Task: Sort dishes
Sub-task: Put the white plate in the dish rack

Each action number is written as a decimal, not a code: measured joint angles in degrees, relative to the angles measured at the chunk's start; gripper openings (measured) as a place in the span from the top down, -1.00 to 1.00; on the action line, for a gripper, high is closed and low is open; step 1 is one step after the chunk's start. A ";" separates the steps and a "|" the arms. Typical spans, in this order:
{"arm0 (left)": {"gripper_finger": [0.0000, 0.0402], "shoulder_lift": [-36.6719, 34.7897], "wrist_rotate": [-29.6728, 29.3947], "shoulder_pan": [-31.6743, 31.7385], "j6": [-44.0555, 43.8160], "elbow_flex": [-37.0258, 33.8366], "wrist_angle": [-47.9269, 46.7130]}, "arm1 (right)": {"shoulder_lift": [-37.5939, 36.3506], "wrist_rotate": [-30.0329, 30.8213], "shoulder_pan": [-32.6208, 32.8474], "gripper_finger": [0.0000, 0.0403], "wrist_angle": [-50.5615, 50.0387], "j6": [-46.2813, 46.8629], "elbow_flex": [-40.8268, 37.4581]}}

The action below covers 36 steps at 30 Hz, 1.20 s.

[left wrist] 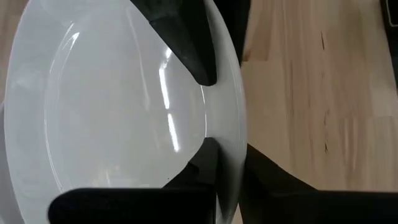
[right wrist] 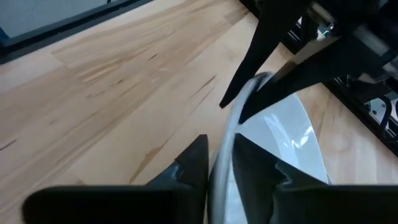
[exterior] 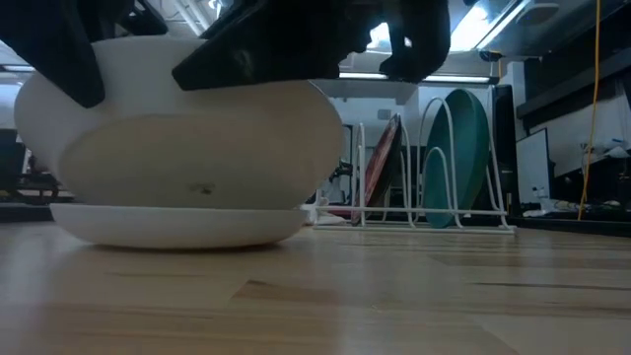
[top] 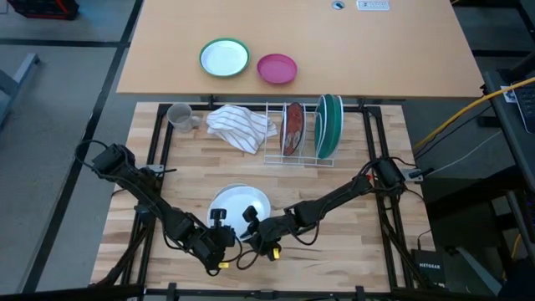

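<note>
Two white plates (top: 240,205) lie stacked at the near middle of the table. In the low view the upper plate (exterior: 197,148) is tilted up and the lower one (exterior: 177,225) lies flat. My left gripper (top: 219,219) is shut on the upper plate's near rim, and my right gripper is opening around it. A red-brown plate (top: 292,128) and a dark green plate (top: 328,125) stand on edge in a wire rack (top: 276,155) farther back. My left gripper pinches the upper white plate's rim (left wrist: 229,163) between its two fingers, one on the plate's upper face and one on its underside. It comes slanting from the near left. The plate is tilted, and its lower edge rests on the flat plate (exterior: 177,225). My right gripper is opening, with the same plate's rim (right wrist: 222,163) between its two fingers, close beside the left gripper's hold (right wrist: 252,84). It comes slanting from the near right. The plate is tilted up, its underside toward the near edge.
A grey cup (top: 180,115) and a striped cloth (top: 241,125) lie left of the rack. On the far tabletop sit a small green-rimmed white plate (top: 224,57) and a pink bowl (top: 277,68). Bare wood lies to either side of the stack.
</note>
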 joint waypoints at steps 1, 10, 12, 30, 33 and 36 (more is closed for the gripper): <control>0.90 0.04 0.02 0.00 0.37 -0.01 -0.04 | -0.06 0.00 0.00 0.58 0.01 0.18 0.03; 0.90 0.04 -0.16 0.04 0.21 -0.03 0.00 | -0.52 0.25 0.07 0.09 -1.18 1.51 1.22; 0.90 0.04 -0.57 0.04 -0.65 -0.03 0.21 | -1.25 -1.15 0.04 0.05 -3.76 1.54 2.79; 0.98 0.00 -3.21 0.04 -5.15 10.49 -0.04 | -2.32 8.99 2.76 0.06 -59.95 -7.73 41.42; 0.98 0.00 -3.54 0.04 -5.35 12.04 0.08 | -2.32 14.19 4.12 0.06 -67.80 -7.90 48.77; 0.98 0.00 -4.58 0.09 -5.35 13.21 0.45 | -3.59 20.08 5.52 0.06 -72.79 -8.01 53.08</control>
